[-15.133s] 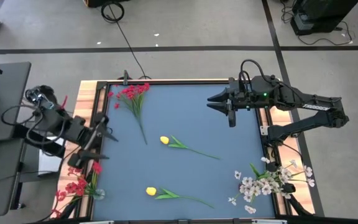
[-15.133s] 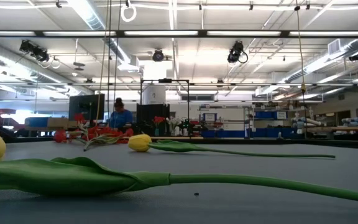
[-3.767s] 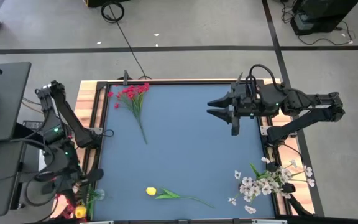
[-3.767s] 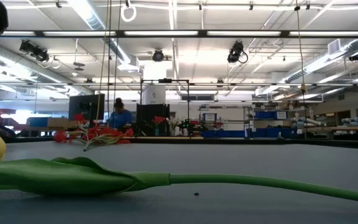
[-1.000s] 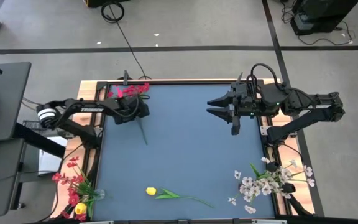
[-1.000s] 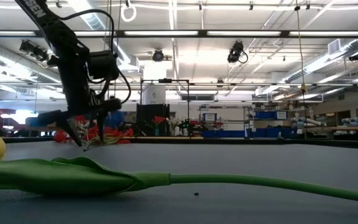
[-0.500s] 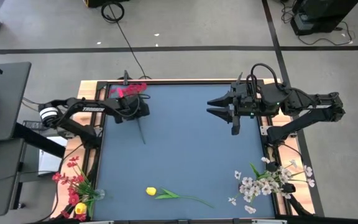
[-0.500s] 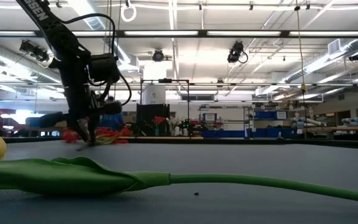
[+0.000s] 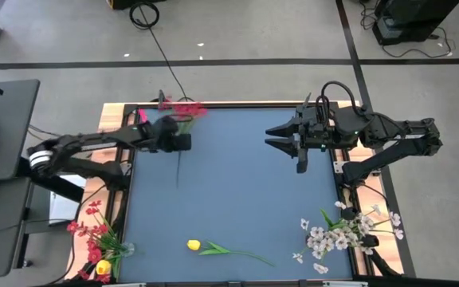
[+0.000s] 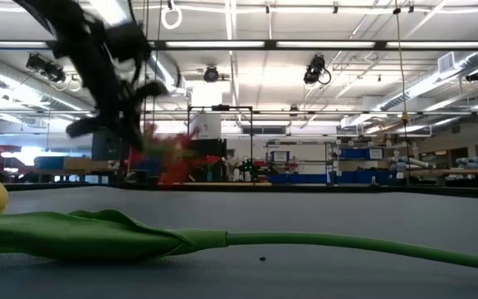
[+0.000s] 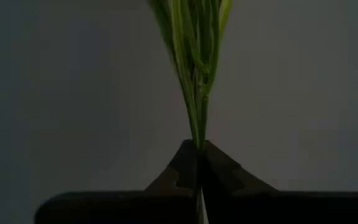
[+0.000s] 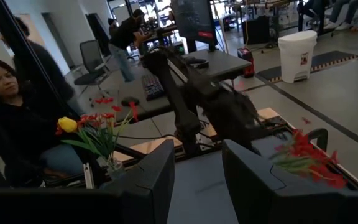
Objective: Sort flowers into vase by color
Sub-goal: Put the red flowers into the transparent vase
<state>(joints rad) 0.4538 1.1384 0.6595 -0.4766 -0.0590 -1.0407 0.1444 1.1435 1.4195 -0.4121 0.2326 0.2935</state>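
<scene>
A: Left gripper (image 9: 178, 142) is clamped on the red flower (image 9: 183, 110), fingers (image 11: 185, 169) pinched on the green stems. It sits near the table's far-left corner, at about 11 o'clock on the blue mat (image 9: 245, 191) from above.

B: Flower's axis?

A: Roughly 12-to-6. Blossoms overhang the far edge at 12, the stem tail hangs toward 6 below the grip. The low view shows the blossoms off the mat, so I judge the flower is lifted.

B: Where's the target?

A: The vase with red flowers (image 9: 94, 239) stands off the near-left corner, at about 7 o'clock from the gripper and well apart. The left arm is clearly the nearer one. The carry likely runs back along the left edge, stem end leading.

B: Right arm?

A: Right gripper (image 9: 280, 137) hovers over the far-right part, fingers apart, holding nothing.

B: What's left?

A: One yellow tulip (image 9: 194, 245) lies near the front edge at 6 o'clock, stem pointing toward 4. White flowers (image 9: 345, 233) sit off the near-right corner.
</scene>
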